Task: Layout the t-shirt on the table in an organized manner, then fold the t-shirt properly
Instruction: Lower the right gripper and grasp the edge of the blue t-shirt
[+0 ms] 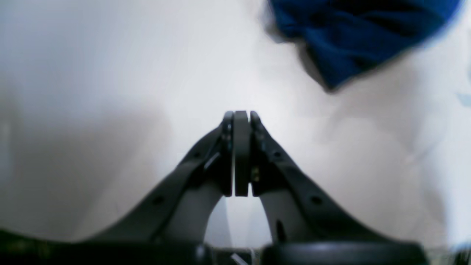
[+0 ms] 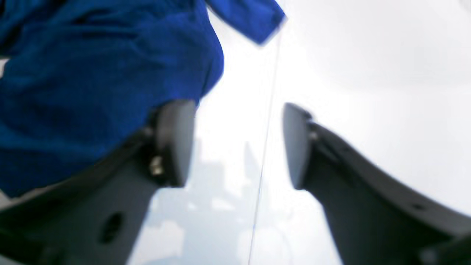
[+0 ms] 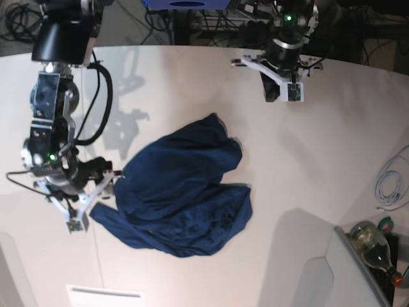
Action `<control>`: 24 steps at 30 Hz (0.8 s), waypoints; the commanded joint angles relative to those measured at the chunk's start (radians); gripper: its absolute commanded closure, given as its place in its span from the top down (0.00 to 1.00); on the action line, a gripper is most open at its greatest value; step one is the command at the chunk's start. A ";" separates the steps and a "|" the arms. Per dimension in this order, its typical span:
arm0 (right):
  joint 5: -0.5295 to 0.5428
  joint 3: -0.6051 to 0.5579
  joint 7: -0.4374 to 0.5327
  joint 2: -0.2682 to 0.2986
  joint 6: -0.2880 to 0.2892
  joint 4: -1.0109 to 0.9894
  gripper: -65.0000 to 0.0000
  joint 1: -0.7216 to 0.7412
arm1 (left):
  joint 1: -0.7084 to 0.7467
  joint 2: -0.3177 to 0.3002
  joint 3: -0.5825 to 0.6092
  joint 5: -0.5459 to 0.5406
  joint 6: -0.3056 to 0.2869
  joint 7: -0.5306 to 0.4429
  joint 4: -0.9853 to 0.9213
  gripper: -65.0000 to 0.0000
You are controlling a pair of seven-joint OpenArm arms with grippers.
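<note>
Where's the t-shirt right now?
In the base view, the t-shirt lies crumpled mid-table, just beside the open right claw, on the claw's right in the picture.

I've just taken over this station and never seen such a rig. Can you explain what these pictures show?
You are looking at a machine with two arms, each ending in a pincer. The base view faces the white table from in front, with the arms swapped: the left arm appears on that picture's right. The other two pictures come from cameras on the wrists.

A dark blue t-shirt lies crumpled on the table, not yet laid out or folded. The left pincer is shut, away from the cloth. The right pincer is open beside the shirt. Neither holds anything.
</note>
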 commanded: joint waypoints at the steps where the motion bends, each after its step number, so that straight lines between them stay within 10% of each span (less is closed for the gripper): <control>1: 0.004 -0.005 0.013 0.015 0.013 -0.033 0.69 0.035 | 0.001 0.026 -0.011 0.001 0.002 -0.012 0.017 0.00; 4: 0.007 -0.006 0.090 0.021 0.042 -0.165 0.71 0.092 | -0.001 0.053 -0.033 0.001 0.002 -0.013 0.018 0.00; 8: 0.004 -0.006 0.245 0.027 0.059 -0.400 0.71 0.167 | 0.004 0.052 -0.033 0.001 0.002 -0.013 0.017 0.27; 13: 0.005 -0.006 0.313 0.047 0.059 -0.606 0.69 0.242 | 0.006 0.050 -0.034 0.001 0.002 -0.013 0.015 0.22; 16: 0.005 -0.006 0.328 0.047 0.059 -0.638 0.52 0.248 | 0.004 0.050 -0.034 0.001 0.002 -0.013 0.015 0.18; 19: 0.005 -0.006 0.320 0.047 0.059 -0.633 0.06 0.244 | 0.001 0.046 -0.036 0.001 0.002 -0.013 0.015 0.17; 24: 0.007 0.003 0.277 0.052 0.061 -0.517 0.00 0.175 | -0.001 0.006 -0.036 0.001 0.002 -0.013 0.015 0.17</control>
